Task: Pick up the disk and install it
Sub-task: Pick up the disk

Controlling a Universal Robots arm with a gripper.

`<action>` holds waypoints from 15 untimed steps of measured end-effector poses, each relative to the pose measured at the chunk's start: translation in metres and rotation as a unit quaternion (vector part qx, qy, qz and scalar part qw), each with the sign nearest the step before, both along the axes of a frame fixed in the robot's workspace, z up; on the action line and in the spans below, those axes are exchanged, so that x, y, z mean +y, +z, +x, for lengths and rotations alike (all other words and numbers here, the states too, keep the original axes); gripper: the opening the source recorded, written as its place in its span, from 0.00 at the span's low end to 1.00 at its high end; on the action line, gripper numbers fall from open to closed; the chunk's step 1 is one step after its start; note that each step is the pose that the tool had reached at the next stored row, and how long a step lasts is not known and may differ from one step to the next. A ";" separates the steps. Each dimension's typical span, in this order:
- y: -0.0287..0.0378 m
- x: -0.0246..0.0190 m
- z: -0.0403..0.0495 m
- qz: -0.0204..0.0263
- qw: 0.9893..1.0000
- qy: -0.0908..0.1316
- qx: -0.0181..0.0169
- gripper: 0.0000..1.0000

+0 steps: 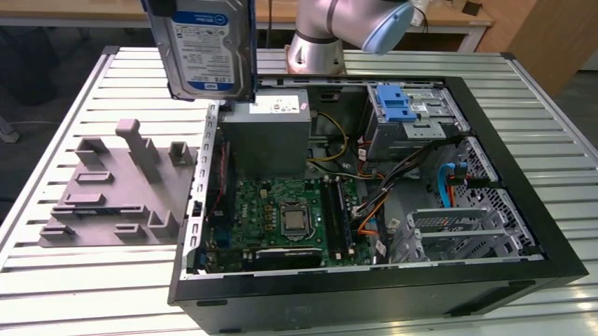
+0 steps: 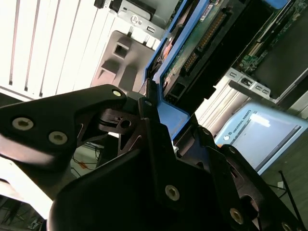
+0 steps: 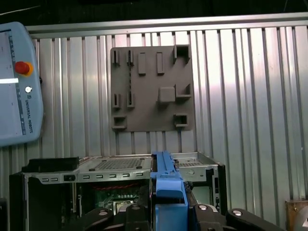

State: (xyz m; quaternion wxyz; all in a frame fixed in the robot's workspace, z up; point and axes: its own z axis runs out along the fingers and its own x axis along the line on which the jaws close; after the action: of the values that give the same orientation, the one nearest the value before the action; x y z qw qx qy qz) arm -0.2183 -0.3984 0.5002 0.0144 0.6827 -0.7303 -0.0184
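Observation:
The disk (image 1: pixel 207 49), a silver-grey drive with a blue-and-white label and a blue bracket, hangs upright in the air above the far-left corner of the open computer case (image 1: pixel 374 287). In the second wrist view my gripper (image 2: pixel 161 120) is shut on the disk's (image 2: pixel 202 43) blue-edged side, and the green circuit board underside shows. The first wrist view looks down past the gripper (image 3: pixel 169 211) and along the disk's blue edge (image 3: pixel 163 178) to the case below.
Inside the case are a grey power supply box (image 1: pixel 266 133), the motherboard (image 1: pixel 290 217) and a metal drive cage with a blue latch (image 1: pixel 402 105). A grey fixture plate (image 1: pixel 112 189) lies on the slatted table (image 1: pixel 561 140) at the exterior view's left. A teach pendant (image 3: pixel 19 82) lies nearby.

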 end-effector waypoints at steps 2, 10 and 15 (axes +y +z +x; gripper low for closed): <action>0.0000 -0.0001 0.0057 0.000 1.000 0.000 0.000 0.36; 0.0000 -0.0001 0.0265 0.000 1.000 0.000 0.001 0.36; 0.0000 -0.0001 0.0369 0.000 1.000 0.000 0.001 0.36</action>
State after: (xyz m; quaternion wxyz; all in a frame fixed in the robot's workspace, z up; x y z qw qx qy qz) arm -0.1813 -0.3986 0.5003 0.0152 0.6828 -0.7302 -0.0191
